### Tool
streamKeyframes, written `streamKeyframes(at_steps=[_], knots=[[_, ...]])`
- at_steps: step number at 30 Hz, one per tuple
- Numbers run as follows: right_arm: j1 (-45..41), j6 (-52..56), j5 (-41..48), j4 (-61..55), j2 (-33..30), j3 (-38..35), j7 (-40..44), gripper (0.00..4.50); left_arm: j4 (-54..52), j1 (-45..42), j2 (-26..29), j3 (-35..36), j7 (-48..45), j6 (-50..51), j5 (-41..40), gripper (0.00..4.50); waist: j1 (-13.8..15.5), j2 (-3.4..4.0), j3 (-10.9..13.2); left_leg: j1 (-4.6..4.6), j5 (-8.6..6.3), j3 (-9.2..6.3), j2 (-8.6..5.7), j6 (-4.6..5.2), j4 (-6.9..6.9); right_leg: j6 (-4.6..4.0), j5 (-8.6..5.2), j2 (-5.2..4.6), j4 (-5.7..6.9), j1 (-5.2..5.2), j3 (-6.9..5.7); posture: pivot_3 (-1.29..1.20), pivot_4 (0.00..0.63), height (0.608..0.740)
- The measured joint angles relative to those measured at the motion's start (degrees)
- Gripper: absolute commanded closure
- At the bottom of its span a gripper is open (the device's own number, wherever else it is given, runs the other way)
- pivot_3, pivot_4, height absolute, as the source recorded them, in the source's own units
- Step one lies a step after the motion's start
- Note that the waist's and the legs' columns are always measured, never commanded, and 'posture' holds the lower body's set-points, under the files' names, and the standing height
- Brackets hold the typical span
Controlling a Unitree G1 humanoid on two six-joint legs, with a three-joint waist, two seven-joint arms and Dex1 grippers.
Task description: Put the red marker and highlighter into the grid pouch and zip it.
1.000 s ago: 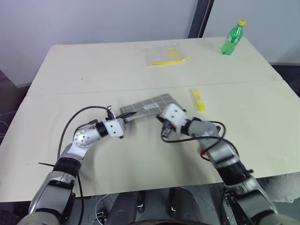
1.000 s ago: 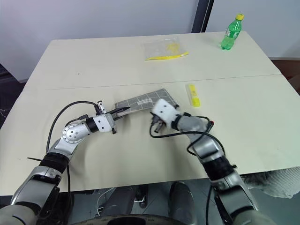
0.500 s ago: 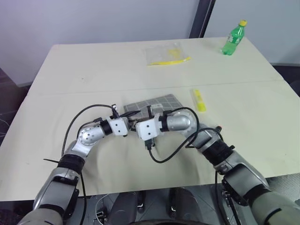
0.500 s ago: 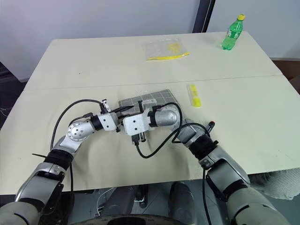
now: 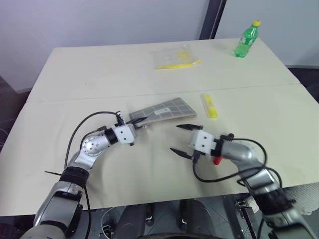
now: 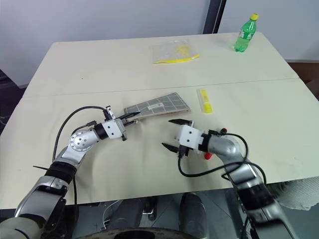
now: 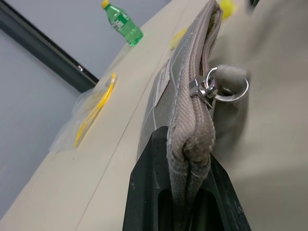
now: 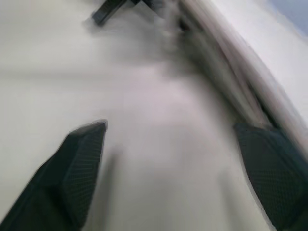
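Note:
The grid pouch (image 5: 164,110) lies mid-table, its left end lifted and pinched in my shut left gripper (image 5: 140,120). In the left wrist view the zipper slider with its ring pull (image 7: 211,86) sits close to the pinched end of the pouch (image 7: 185,82). My right gripper (image 5: 175,139) hovers open and empty in front of the pouch, apart from it; the right wrist view shows its fingers (image 8: 82,154) spread wide over bare table. The yellow highlighter (image 5: 210,106) lies just right of the pouch. The red marker (image 5: 217,160) lies under my right forearm, partly hidden.
A clear plastic bag (image 5: 177,57) with yellow contents lies at the back middle. A green bottle (image 5: 247,40) stands at the back right corner. The table's front edge (image 5: 164,196) runs close below both arms.
My right gripper, shut beside the left one at the pouch's left end half a second ago, has opened and pulled back to the right. The left gripper still holds the pouch.

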Motion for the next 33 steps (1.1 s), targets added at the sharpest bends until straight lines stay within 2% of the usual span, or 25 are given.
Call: streamKeyframes(at_steps=[4,8,12,16,22,29,32,33], knots=[[1.4,10.1,3.2,-4.2,3.4,-10.9,-10.6,0.03,0.2,-0.1,-0.1,0.1,-0.1,0.6,-0.5,4.50,0.0,0.00,0.0,-0.02,0.00,0.10,0.00,0.00,0.00,-0.19,-0.10,0.00,-0.09,-0.04,0.12,0.00,0.150,0.740],[-4.3,13.1,2.5,3.8,2.5,-16.0,-16.3,0.03,1.0,-0.6,-0.8,0.1,-0.3,0.6,-0.9,4.50,0.0,-0.01,0.0,-0.01,0.00,0.18,0.00,0.01,0.00,-0.20,-0.09,-0.03,-0.14,-0.08,0.10,0.00,0.150,0.740],[-12.9,18.4,2.0,16.9,2.0,-15.1,-18.1,0.03,2.2,-1.9,-1.3,-0.1,-1.8,0.7,-1.3,4.50,0.0,-0.01,0.0,-0.07,0.01,0.23,0.00,0.02,0.04,-0.04,0.02,-0.04,-0.11,-0.15,0.07,0.00,0.150,0.740],[-17.4,20.4,3.1,22.7,3.2,-14.1,-18.0,0.03,2.4,-2.2,-1.3,-0.1,-2.2,0.5,-1.3,4.50,0.0,-0.01,0.0,-0.13,-0.02,0.23,-0.02,0.09,0.08,-0.04,0.04,-0.07,-0.08,-0.15,0.05,0.00,0.150,0.740],[-19.3,22.3,4.9,24.6,3.3,-13.5,-16.3,0.03,1.9,-1.4,-0.7,0.2,-1.5,0.4,-1.3,4.50,-0.2,-0.01,0.0,-0.14,-0.04,0.22,-0.02,0.11,0.15,-0.05,0.05,-0.07,-0.06,-0.15,0.05,0.00,0.150,0.740],[-22.0,25.2,3.5,28.1,3.5,-10.9,-18.2,0.03,-0.2,0.2,-0.7,0.4,-0.1,1.2,-1.1,4.50,-0.3,-0.01,0.0,-0.13,-0.04,0.22,-0.02,0.11,0.15,-0.05,0.05,-0.07,-0.06,-0.16,0.06,0.00,0.150,0.740],[-23.5,25.2,3.1,29.8,3.9,-10.4,-19.0,0.87,-0.3,0.2,-0.8,0.4,0.0,1.6,-1.1,4.50,-0.3,-0.01,0.0,-0.12,-0.04,0.22,-0.02,0.11,0.16,-0.07,0.06,-0.07,-0.06,-0.16,0.06,0.00,0.150,0.740],[-23.9,25.2,3.1,30.1,4.2,-10.2,-19.1,1.30,-0.4,0.2,-0.8,0.4,0.0,1.6,-1.0,4.50,-0.3,-0.01,0.0,-0.13,-0.04,0.22,-0.02,0.11,0.16,-0.07,0.06,-0.07,-0.06,-0.16,0.06,0.00,0.150,0.740]])
